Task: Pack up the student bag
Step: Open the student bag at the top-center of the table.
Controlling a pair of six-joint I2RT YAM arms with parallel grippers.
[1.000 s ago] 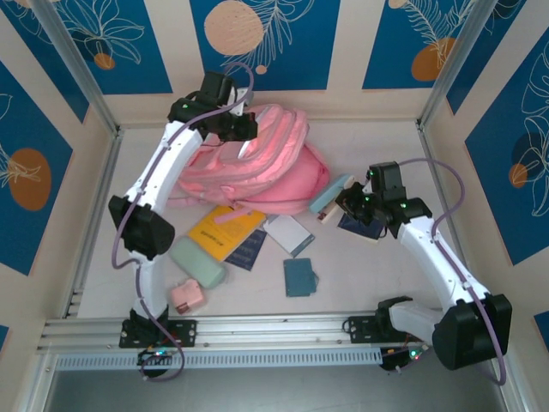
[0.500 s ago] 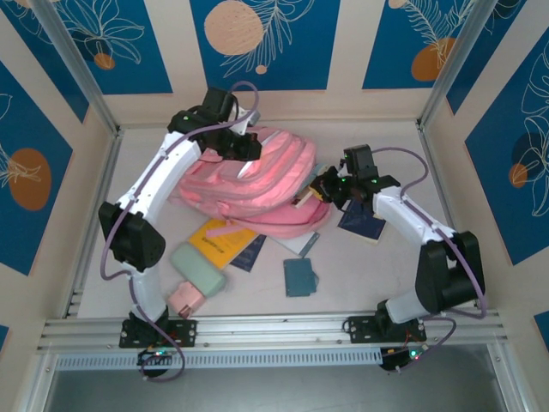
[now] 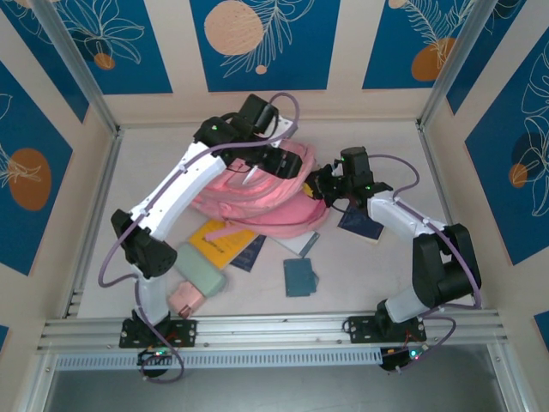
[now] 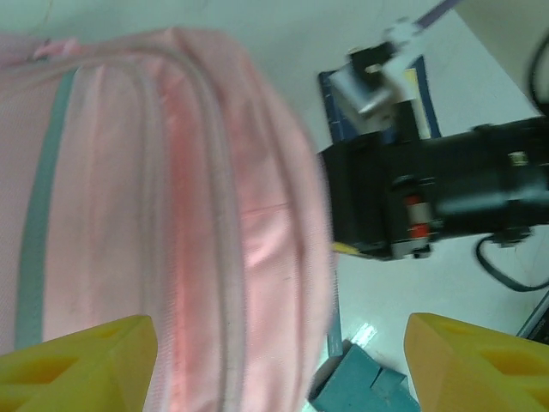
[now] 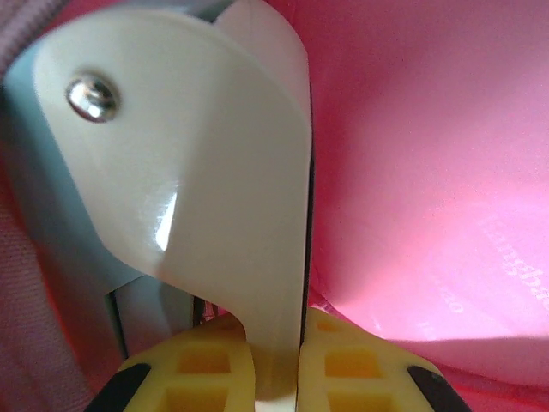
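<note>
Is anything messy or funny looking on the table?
Nothing looks broken or spilled, but it is messy. The student bag lies slumped on its side, and the yellow book lies crooked against its near edge. The teal notebook, mint case and pink pouch lie scattered at different angles in front.

Right gripper [image 5: 274,348] clamps white studded flap [image 5: 206,172] against the pink student bag [image 5: 429,172].

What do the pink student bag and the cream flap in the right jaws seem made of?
The student bag looks like soft matte woven fabric with stitched seams. The cream flap is glossy, likely plastic or faux leather, given its bright highlight; its stud looks like polished metal.
</note>
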